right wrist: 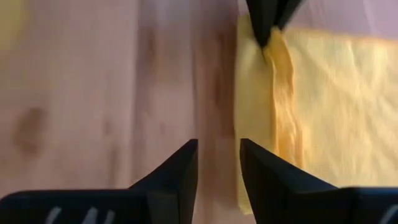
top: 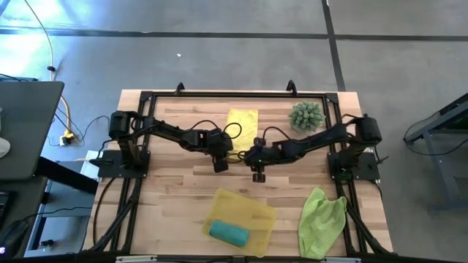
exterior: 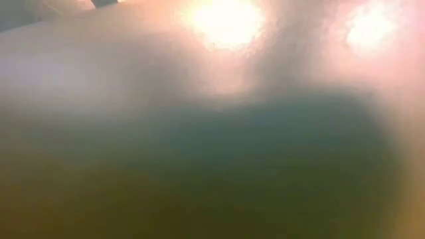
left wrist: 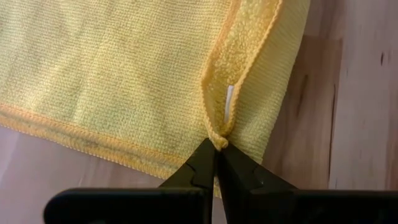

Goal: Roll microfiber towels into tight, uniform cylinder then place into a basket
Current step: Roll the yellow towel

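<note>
The bright yellow towel (top: 242, 124) lies spread on the wood at the table's far middle. My left gripper (left wrist: 217, 163) is shut on a ridge of it near its near left corner. My right gripper (right wrist: 217, 163) hangs open beside the towel's near edge (right wrist: 239, 93), with bare wood in the gap between its fingers and nothing held. In the right wrist view the left gripper's fingertips (right wrist: 268, 18) show farther off, on the towel. The yellow basket (top: 257, 212) stands at the near middle, and a rolled teal towel (top: 229, 232) lies in it. The lime green towel (top: 322, 219) lies crumpled at the near right. My left gripper pinches a raised fold of the yellow towel (left wrist: 219, 138) between its two fingertips, close to the near edge. The fingers slant down from the table's left. The fold stands up as a narrow ridge running away from the fingers, while the towel around it lies flat on the table.
A spiky green plant (top: 306, 115) stands at the far right, next to the yellow towel. Black frame rails (top: 234, 93) run round the table. Bare wood (top: 175, 183) lies between the arms and the basket.
</note>
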Available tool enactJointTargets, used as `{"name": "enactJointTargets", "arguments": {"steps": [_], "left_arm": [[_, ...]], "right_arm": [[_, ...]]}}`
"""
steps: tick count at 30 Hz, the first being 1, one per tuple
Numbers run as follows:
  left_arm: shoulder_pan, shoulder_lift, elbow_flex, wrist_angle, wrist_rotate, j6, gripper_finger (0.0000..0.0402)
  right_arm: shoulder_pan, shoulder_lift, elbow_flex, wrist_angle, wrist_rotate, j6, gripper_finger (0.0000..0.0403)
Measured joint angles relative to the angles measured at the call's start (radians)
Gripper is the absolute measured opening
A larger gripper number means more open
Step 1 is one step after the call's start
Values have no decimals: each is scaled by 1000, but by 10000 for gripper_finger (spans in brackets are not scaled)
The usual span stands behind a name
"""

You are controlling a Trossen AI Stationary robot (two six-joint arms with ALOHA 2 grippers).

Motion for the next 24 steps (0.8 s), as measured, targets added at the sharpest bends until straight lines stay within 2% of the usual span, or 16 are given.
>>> {"name": "enactJointTargets", "arguments": {"steps": [9, 15, 20, 24], "left_arm": [[0, 0, 0, 7, 1, -4, 5], [0, 1, -1, 9, 1, -4, 5], [0, 1, -1, 13, 1, -4, 5], [0, 1, -1, 13, 1, -4, 5]], "right_arm": [[-81, 24, 0, -92, 21, 0, 96], [-109, 22, 0, -135, -7, -2, 96], [-103, -48, 0, -274, 51, -10, 96], [-81, -121, 0, -269, 41, 54, 96]]}}
